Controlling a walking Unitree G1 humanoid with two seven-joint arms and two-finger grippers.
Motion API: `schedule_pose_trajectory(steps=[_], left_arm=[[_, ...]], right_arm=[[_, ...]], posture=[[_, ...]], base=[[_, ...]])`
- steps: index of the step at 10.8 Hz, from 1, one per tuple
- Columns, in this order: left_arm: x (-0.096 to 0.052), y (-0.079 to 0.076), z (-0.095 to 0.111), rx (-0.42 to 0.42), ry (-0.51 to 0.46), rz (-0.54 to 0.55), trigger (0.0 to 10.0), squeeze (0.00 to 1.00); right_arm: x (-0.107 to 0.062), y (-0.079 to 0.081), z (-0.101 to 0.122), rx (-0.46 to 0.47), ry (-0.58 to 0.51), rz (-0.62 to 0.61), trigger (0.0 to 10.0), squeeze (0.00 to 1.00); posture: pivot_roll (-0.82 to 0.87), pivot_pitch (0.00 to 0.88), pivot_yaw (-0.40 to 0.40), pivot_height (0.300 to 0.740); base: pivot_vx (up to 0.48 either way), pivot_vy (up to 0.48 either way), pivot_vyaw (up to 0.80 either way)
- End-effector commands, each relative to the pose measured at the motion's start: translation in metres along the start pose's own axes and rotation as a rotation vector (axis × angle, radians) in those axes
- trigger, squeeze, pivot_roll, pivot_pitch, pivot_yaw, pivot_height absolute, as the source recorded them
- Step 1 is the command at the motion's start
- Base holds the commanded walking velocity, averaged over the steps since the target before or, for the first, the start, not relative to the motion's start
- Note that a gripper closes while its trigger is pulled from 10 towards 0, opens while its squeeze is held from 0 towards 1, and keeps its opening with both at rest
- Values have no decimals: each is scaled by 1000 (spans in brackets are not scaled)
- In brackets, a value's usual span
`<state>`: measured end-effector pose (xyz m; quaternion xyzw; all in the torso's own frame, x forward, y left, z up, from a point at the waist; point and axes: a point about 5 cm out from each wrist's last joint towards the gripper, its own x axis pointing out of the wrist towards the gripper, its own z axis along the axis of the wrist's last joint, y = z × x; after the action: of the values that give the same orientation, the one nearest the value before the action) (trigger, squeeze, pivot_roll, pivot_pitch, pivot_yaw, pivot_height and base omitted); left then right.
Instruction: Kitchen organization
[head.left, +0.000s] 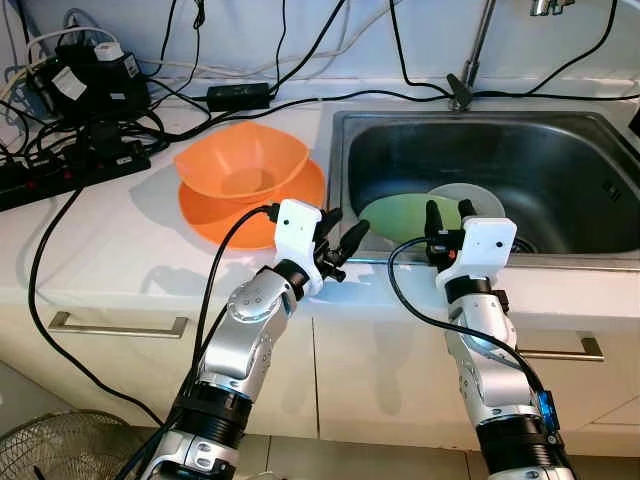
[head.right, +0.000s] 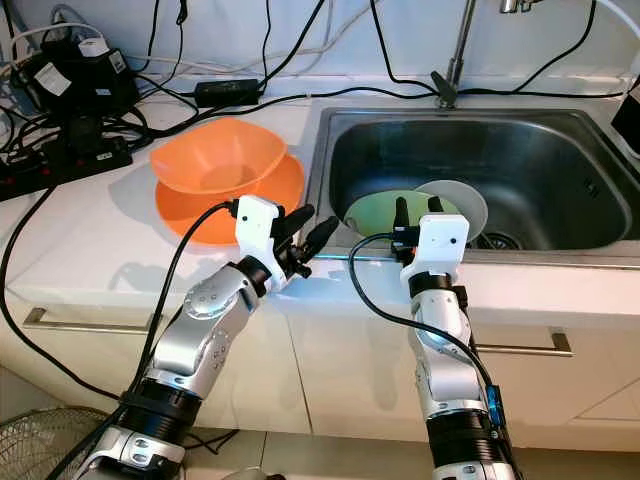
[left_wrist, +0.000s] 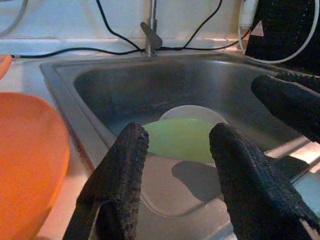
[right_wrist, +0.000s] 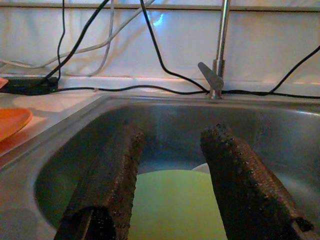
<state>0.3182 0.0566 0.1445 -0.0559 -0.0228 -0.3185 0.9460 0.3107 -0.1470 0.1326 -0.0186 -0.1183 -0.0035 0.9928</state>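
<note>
here, a steel sink (head.left: 560, 150) is sitting in a white bench (head.left: 120, 240). inside it, a green plate (head.left: 398, 215) is lying at the near left of the basin, overlapping a white plate (head.left: 478, 198) behind it. the left gripper (head.left: 338, 240) is hovering at the sink's front left corner, fingers spread and holding nothing. the right gripper (head.left: 448, 214) is hovering over the sink's front rim, fingers apart, also holding nothing. an orange bowl (head.left: 243, 160) is resting on an orange plate (head.left: 215, 215) just left of the sink.
</note>
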Motion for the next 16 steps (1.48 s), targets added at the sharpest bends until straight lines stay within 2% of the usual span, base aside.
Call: schedule_pose_trajectory(steps=[1, 7, 16], left_arm=[[0, -1, -1, 11, 4, -2, 10000, 0], [0, 3, 1, 6, -12, 30, 10000, 0], [1, 0, 2, 14, -13, 9, 10000, 0]], right_arm=[[0, 2, -2, -2, 11, 3, 10000, 0], [2, 0, 0, -6, 11, -8, 10000, 0], [2, 5, -1, 2, 7, 3, 10000, 0]], posture=[[11, 0, 70, 740], [14, 0, 61, 740], [8, 0, 73, 740]], base=[[0, 0, 0], [0, 0, 0], [0, 0, 0]])
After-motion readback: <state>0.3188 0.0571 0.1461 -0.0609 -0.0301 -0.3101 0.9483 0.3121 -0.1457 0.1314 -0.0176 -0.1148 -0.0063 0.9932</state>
